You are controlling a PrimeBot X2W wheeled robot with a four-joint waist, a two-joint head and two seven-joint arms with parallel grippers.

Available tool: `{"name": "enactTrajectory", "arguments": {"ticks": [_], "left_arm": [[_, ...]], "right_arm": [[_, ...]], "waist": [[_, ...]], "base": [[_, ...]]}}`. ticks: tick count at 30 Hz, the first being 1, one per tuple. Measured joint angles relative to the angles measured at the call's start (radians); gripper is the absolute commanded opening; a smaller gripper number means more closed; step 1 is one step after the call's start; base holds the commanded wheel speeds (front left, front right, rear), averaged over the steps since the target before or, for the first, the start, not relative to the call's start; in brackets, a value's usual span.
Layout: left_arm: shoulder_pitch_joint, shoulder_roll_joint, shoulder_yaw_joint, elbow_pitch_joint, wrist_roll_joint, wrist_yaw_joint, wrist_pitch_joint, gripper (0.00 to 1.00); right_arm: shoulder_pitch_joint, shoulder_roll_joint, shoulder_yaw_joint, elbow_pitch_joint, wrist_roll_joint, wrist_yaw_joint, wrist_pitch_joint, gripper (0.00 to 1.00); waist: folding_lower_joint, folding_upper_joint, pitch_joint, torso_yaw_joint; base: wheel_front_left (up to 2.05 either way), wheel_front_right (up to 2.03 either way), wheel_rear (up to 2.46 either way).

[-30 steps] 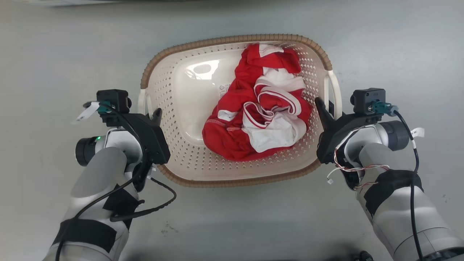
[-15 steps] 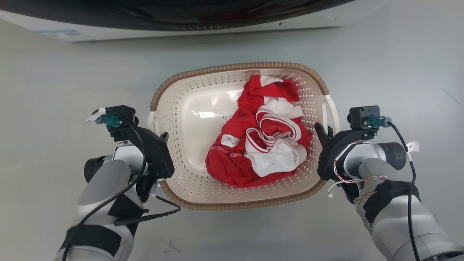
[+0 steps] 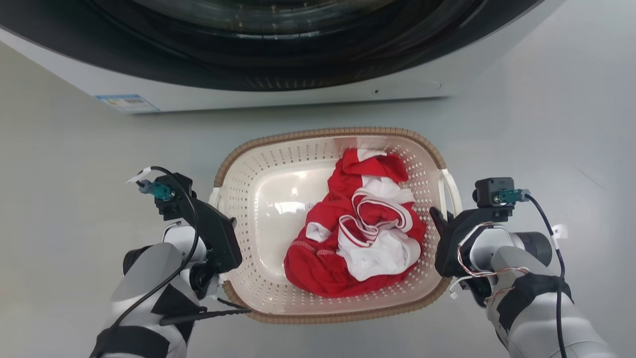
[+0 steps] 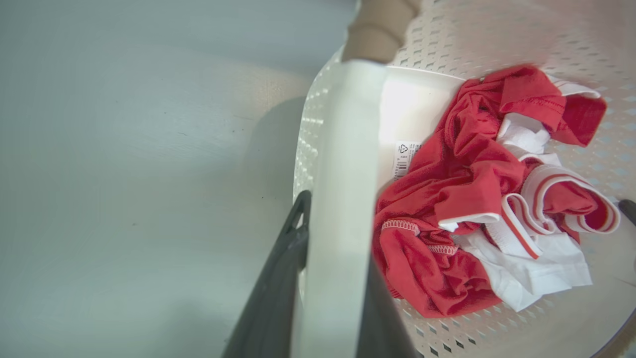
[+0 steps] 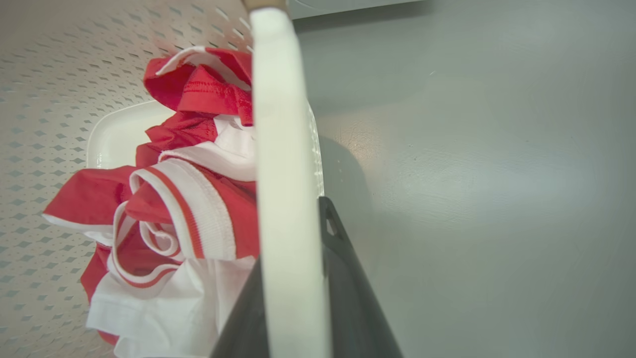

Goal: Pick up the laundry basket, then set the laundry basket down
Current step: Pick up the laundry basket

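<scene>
The left tool (image 3: pixel 229 222) grips the left handle (image 4: pixel 343 174) and the right tool (image 3: pixel 441 219) the right handle (image 3: pixel 454 190), the basket (image 3: pixel 328 133) staying between them as the head view shifts to include the washer (image 3: pixel 278 97) at 12 o'clock, indicating transport toward set-down.

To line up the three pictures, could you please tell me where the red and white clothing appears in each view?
Head view: the red and white clothing lies right of centre, inside the laundry basket.
Left wrist view: in the right half, to the right of the basket's left handle.
Right wrist view: in the left half, to the left of the right handle.
Shared landmark: the basket's perforated cream wall around the clothing.
</scene>
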Motion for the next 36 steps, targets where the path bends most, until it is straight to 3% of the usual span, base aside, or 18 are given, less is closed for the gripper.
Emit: {"name": "enactTrajectory", "arguments": {"ticks": [36], "left_arm": [[0.161, 0.008, -0.001, 0.040, -0.035, 0.001, 0.246, 0.00]], "right_arm": [[0.213, -0.001, 0.139, -0.052, 0.234, -0.002, 0.286, 0.00]], "waist": [[0.0000, 0.0001, -0.418, -0.012]], "base": [[0.00, 0.00, 0.00]]}}
